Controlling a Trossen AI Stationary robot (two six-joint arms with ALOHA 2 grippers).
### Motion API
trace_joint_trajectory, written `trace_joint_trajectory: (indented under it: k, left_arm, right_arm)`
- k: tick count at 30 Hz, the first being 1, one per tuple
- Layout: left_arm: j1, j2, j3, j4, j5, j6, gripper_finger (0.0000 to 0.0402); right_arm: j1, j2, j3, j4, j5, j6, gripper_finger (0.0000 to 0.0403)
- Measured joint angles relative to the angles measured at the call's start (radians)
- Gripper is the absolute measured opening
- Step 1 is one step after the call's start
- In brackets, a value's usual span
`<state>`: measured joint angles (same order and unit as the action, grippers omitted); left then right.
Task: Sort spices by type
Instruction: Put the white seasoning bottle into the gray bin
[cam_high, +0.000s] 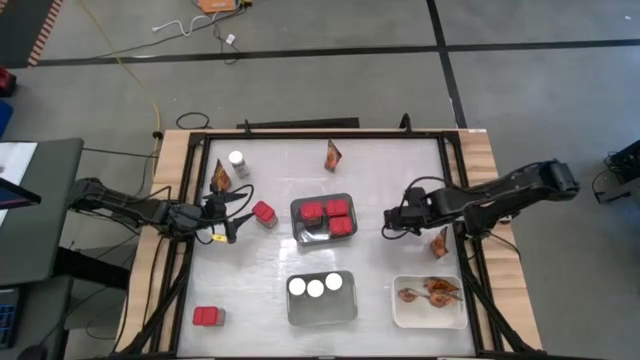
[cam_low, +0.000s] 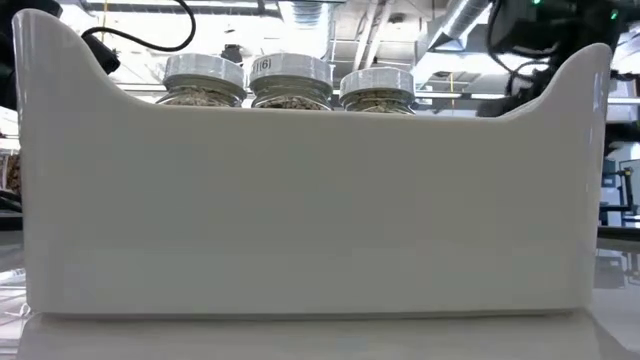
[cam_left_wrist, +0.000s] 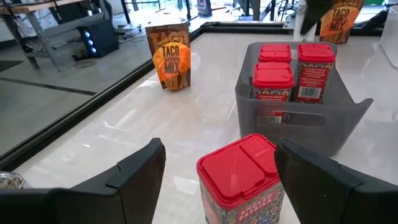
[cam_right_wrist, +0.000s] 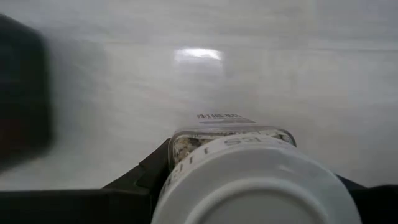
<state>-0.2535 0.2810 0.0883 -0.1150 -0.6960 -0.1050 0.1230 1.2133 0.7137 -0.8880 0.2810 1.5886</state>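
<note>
The left gripper (cam_left_wrist: 217, 180), jaws wide, brackets a red container (cam_left_wrist: 242, 177) just short of the grey tray (cam_left_wrist: 348, 121); closing comes next. The right gripper (cam_right_wrist: 249, 186) grips a white-lidded jar (cam_right_wrist: 249, 180) bound for the 3 jars (cam_high: 315, 286).

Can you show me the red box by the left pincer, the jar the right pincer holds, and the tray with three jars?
red box (cam_left_wrist: 239, 171), left wrist view, lid
jar (cam_right_wrist: 249, 183), right wrist view, white lid
tray (cam_high: 322, 309), high view, rim
</note>
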Motion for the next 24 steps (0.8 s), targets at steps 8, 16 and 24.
trace_joint_trajectory:
  k: [8,16,24]
  left_arm:
    - [0.0,0.0,0.0,0.0,0.0,-0.004,0.029]
    - [0.0,0.0,0.0,0.001,0.0,-0.015,0.029]
    - [0.0,0.0,0.0,0.001,0.0,-0.023,0.029]
  right_arm:
    - [-0.022,0.095,-0.024,0.057,0.0,0.0,0.0217]
    - [-0.021,0.107,-0.02,0.046,-0.009,-0.025,0.0308]
    - [-0.021,0.068,-0.016,0.044,-0.013,-0.026,0.0359]
